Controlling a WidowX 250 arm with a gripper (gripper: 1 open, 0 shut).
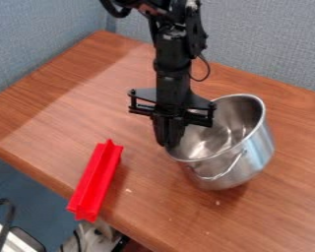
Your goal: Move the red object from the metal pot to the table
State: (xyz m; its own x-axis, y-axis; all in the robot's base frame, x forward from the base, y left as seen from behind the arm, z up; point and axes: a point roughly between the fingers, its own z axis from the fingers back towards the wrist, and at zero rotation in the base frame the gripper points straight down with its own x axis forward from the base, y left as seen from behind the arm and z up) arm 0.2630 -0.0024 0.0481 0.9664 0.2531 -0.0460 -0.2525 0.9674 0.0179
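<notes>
The red object (94,178), a long grooved plastic bar, lies flat on the wooden table (68,94) near its front edge, left of the metal pot (232,143). The shiny pot stands tilted toward the camera and nothing shows inside it. My gripper (169,143) points straight down at the pot's left rim, close to the tabletop. Its fingers are shut on the pot's rim. The bar sits apart from the gripper, lower and to the left.
The table's dark rounded front edge (48,180) runs diagonally just beyond the bar's lower end. Blue carpet (29,30) lies past the table on the left, and a grey wall (272,39) rises behind. Cables and clutter (88,236) sit below the edge.
</notes>
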